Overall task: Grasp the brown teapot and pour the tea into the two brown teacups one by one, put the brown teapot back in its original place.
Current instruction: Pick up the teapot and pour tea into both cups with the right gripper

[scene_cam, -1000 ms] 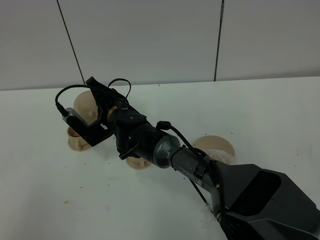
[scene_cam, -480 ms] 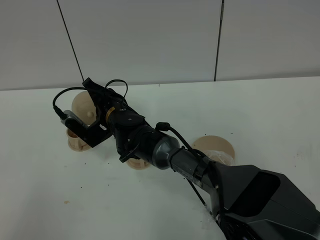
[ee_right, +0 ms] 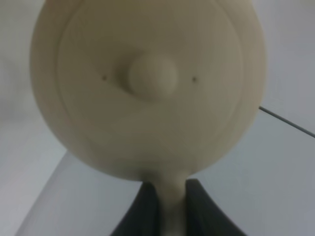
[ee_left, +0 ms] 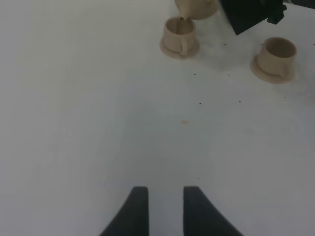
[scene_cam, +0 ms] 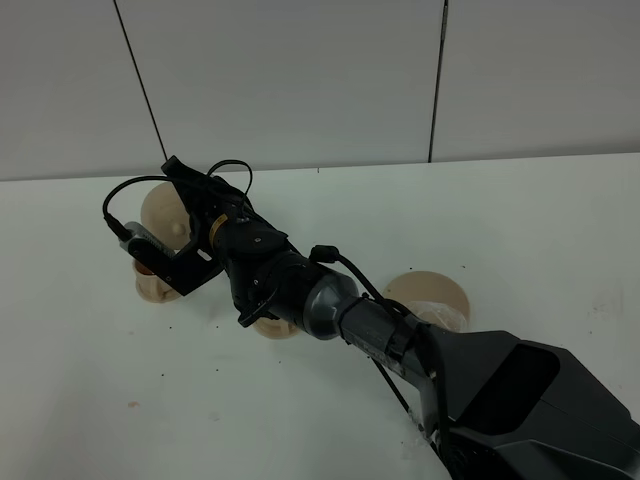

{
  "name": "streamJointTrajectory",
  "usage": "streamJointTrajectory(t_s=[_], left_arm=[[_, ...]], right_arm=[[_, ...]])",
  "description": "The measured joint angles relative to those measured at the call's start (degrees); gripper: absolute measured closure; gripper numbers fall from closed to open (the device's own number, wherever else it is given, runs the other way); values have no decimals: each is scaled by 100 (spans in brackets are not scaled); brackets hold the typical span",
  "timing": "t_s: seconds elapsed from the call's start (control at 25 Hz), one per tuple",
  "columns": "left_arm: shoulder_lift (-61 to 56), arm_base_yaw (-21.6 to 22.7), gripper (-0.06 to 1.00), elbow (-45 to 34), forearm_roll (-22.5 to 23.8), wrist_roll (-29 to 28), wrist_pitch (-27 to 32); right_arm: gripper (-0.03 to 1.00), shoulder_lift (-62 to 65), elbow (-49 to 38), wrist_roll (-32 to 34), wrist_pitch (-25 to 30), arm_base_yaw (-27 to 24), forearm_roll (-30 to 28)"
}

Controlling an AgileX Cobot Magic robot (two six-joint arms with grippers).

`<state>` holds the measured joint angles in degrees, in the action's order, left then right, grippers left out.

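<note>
My right gripper (scene_cam: pixel 188 218) reaches across to the far left and is shut on the loop handle of the brown teapot (scene_cam: pixel 160 208). The right wrist view shows the pot's lid and knob (ee_right: pixel 150 73), with the handle between my fingers (ee_right: pixel 145 209). The pot is tilted, its spout over the left teacup (scene_cam: pixel 150 285); in the left wrist view the pot (ee_left: pixel 194 7) sits right above that cup (ee_left: pixel 178 34). The second teacup (ee_left: pixel 279 53) stands apart, mostly hidden under my arm in the high view (scene_cam: pixel 272 325). The wide saucer (scene_cam: pixel 432 295) lies bare. My left gripper (ee_left: pixel 162 209) is open and empty.
The right arm's black wrist and cable (scene_cam: pixel 250 250) hang over both cups. The arm's dark base (scene_cam: pixel 520 400) fills the front right. A white wall with dark seams stands behind the white table (scene_cam: pixel 540 210).
The right gripper and the teapot have shifted slightly left and up over the left teacup. The left gripper has not visibly moved.
</note>
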<state>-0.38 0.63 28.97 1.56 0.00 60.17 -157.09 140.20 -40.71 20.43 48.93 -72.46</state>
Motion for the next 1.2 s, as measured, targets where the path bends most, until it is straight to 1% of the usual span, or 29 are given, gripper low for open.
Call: streamJointTrajectory(t_s=[0.68,1.08,1.2], left_arm=[[0,0,70,0,0,0,0],[0,0,70,0,0,0,0],[0,0,70,0,0,0,0]], right_arm=[[87,17,0,66,-18,0,-288],[87,17,0,73,-61,22,-750],[87,17,0,73,-79,49,-780]])
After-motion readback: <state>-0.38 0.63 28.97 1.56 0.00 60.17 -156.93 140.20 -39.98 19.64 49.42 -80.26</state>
